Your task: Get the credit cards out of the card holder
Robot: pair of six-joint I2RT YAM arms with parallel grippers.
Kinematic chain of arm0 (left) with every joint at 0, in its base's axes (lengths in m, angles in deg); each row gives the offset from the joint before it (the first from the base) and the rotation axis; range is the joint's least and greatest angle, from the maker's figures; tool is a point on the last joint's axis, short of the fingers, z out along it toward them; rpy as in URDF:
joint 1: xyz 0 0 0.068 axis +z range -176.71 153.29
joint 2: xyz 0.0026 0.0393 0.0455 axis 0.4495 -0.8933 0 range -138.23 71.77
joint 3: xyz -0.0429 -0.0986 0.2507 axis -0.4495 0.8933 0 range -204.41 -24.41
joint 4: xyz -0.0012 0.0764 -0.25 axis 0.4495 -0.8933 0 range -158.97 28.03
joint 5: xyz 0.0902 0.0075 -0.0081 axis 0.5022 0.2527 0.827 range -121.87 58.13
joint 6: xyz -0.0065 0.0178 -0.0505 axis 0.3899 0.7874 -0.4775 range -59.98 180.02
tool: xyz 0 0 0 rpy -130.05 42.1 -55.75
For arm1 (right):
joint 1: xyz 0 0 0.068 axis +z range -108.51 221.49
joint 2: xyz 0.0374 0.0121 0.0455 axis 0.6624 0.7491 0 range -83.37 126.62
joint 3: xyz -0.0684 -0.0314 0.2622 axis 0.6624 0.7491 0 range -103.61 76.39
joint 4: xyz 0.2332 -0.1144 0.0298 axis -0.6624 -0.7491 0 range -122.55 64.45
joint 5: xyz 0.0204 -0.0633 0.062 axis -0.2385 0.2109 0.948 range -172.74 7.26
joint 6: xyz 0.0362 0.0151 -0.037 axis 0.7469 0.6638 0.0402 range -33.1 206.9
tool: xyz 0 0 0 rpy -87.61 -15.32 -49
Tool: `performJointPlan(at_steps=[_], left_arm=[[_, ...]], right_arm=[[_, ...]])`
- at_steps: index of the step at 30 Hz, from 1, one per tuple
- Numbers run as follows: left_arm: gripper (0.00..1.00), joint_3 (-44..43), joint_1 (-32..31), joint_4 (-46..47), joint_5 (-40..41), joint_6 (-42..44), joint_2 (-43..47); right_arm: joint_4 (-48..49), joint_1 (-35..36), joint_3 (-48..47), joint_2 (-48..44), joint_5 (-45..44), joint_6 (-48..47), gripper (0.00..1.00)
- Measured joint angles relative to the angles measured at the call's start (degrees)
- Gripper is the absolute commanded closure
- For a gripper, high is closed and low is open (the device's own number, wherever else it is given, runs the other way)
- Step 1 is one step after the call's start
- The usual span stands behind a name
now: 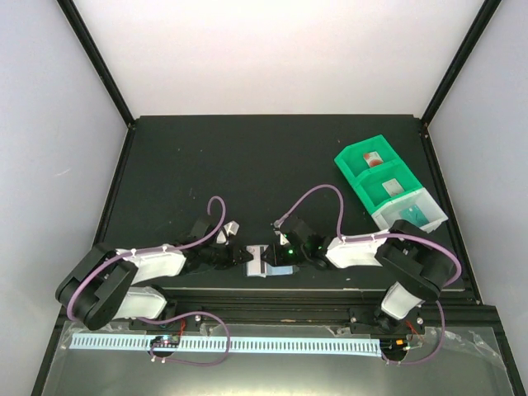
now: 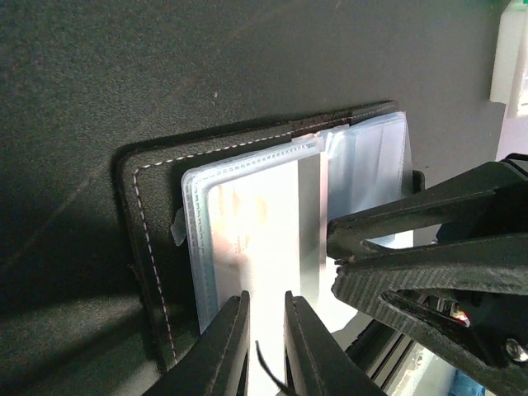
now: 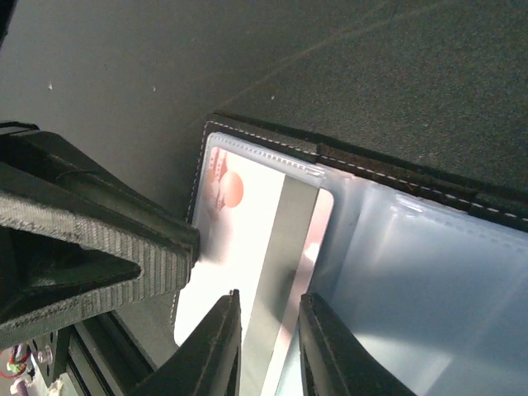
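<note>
Two claws work one spot. The card holder (image 2: 144, 247) lies open and flat on the table (image 1: 206, 165), close to its near edge, between the arms. One pale card (image 3: 247, 239) with a grey stripe sits in the clear sleeve (image 2: 191, 247) of the page on the left arm's side.

Left claw (image 2: 266, 299): fingers a little apart over the card, not pinching the holder.
Right claw (image 3: 270, 299): fingers a narrow gap apart, tips over the card's stripe. Grip or mere touch, cannot tell.

Step in hand, by my reading: draw this card out of its sleeve.
- Pinch the edge firmly with your left claw so the holder does not drag along.
- Set the right tips on the card's free edge only, not on the sleeve film.
- Pull flat, along the sleeve's opening. A lift could buckle the card or tip the holder.
- Go slowly, since glare hides the film's lip.

Hard to make out:
- where the sleeve ends and the card begins
- whether more cards lie beneath it or in the other page
- the clasp, which I cannot find

At far right, green trays (image 1: 356, 148) and a clear tray (image 1: 384, 216) hold small reddish and teal bits, too small to name.
</note>
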Motion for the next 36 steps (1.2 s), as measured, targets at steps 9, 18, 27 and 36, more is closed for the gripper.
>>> performJointPlan(at_steps=[9,18,27,36], left_arm=[[0.91,0.22,-0.17,1.2,0.26,0.37,-0.68],[0.96,0.57,-0.17,3.54,0.17,0.37,-2.19],[0.81,0.74,-0.17,4.07,0.0,0.17,-1.79],[0.81,0.76,-0.2,-2.82,3.06,-0.04,4.2]], right_arm=[[2.21,-0.11,0.76,1.14,0.15,0.31,0.81],[6.86,-1.2,3.23,1.14,1.86,3.08,0.78],[8.5,-1.57,3.72,1.53,2.93,5.49,0.77],[8.48,-1.62,3.72,1.53,2.89,5.99,0.77]])
